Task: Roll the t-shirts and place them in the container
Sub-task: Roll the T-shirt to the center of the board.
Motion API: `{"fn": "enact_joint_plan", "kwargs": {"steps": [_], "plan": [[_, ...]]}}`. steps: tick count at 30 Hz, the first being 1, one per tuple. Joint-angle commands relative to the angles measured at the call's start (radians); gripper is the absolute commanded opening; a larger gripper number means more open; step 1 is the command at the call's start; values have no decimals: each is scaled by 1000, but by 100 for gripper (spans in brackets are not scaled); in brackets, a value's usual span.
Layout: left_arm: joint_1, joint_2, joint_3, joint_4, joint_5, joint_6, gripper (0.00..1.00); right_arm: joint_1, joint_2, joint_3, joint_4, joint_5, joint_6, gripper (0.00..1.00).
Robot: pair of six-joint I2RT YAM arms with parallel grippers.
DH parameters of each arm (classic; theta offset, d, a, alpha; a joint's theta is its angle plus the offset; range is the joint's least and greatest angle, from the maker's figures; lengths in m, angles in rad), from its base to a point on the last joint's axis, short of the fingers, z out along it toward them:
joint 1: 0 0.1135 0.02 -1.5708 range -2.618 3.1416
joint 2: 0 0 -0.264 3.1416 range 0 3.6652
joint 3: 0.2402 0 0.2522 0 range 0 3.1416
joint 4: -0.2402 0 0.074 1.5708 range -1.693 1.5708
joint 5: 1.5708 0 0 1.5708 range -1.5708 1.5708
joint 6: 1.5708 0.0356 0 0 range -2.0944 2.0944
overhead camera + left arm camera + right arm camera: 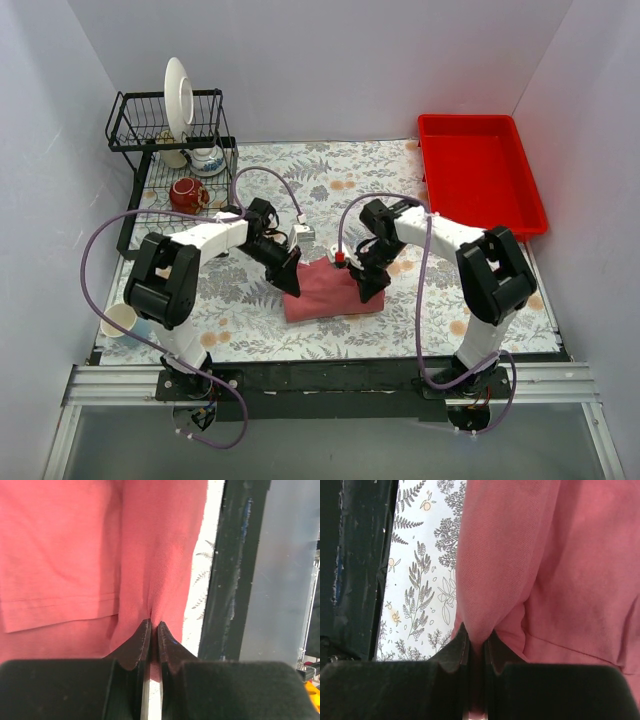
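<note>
The t-shirt point(325, 292) lies as a compact salmon-pink bundle on the floral tablecloth point(400, 320) near the front middle of the table, between the two arms. From above its shape reads only as a rough rectangle; whether it is folded or partly rolled cannot be told, and no sleeve or collar can be picked out there. The left gripper point(291, 283) comes down at the bundle's left edge and the right gripper point(368, 290) at its right edge, and their dark fingers cover the cloth where they meet it, so the grip is hidden in the top view. The wrist cameras show it. On the left, the jaws are pressed nearly together with a small pucker of fabric caught at their tips, creases fanning up from it, and a stitched hem crosses the cloth beside them. On the right, the jaws are clamped on a thick rounded fold of the shirt that bulges out above the tips. Both close views cut the garment off at the frame edges, with a strip of tablecloth and the table's black front rail showing. A red tray point(480, 170) sits at the far right and a dish rack point(150, 130) at the far left, both well apart from the shirt.
</note>
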Motion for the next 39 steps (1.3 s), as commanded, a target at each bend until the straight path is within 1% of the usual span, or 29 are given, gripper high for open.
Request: {"fn": "enact_joint_plan", "kwargs": {"steps": [1, 4, 5, 6, 7, 8, 9, 10, 12, 14, 17, 18, 20, 21, 23, 24, 25, 26, 27, 31, 34, 38, 39], "plan": [[48, 56, 52, -34, -83, 39, 0, -54, 116, 128, -214, 5, -41, 1], [59, 98, 64, -3, -106, 26, 0, -64, 223, 199, -279, -8, -79, 1], [62, 102, 65, 15, -142, 15, 0, -66, 252, 256, -291, -12, -89, 1], [62, 101, 65, 67, -168, 0, 2, -66, 324, 290, -323, -15, -104, 1], [62, 98, 65, 90, -200, -46, 14, -66, 357, 319, -326, -18, -90, 1], [61, 81, 68, 106, -223, -53, 20, -66, 387, 374, -325, -14, -86, 1], [62, 64, 70, 168, -289, -80, 25, -66, 438, 394, -325, -12, -93, 1], [62, 41, 73, 201, -312, -117, 28, -66, 463, 420, -326, -9, -90, 1], [62, -32, 93, 254, -365, -151, 39, -68, 533, 487, -326, -3, -58, 1], [62, -87, 99, 284, -374, -166, 45, -69, 564, 511, -326, -6, -50, 1], [28, -173, 93, 276, -351, -142, 48, -69, 605, 534, -328, -8, -38, 1], [-14, -216, 75, 261, -342, -102, 49, -69, 630, 544, -328, -8, -29, 1], [-70, -262, 49, 270, -337, -85, 50, -72, 674, 561, -325, -6, 5, 1], [-132, -317, -11, 314, -336, -70, 52, -71, 690, 574, -325, -11, 19, 1], [-194, -379, -97, 386, -359, -51, 53, -75, 726, 609, -323, -26, 43, 1], [-252, -408, -143, 462, -371, -36, 55, -77, 733, 620, -325, -26, 49, 1], [-283, -445, -224, 486, -391, 8, 56, -77, 734, 623, -323, -23, 48, 1], [-310, -454, -253, 504, -436, 16, 56, -77, 736, 624, -322, -20, 46, 1], [-341, -457, -270, 515, -445, 21, 55, -78, 737, 624, -325, -20, 46, 1], [-366, -457, -342, 534, -455, 18, 53, -84, 734, 601, -323, -18, 43, 1], [-374, -467, -399, 560, -486, 44, 53, -84, 742, 612, -325, -23, 51, 1], [-375, -447, -511, 623, -567, 104, 54, -84, 756, 626, -325, -29, 62, 1], [-377, -431, -530, 659, -599, 114, 54, -84, 754, 624, -323, -31, 62, 1]]}}
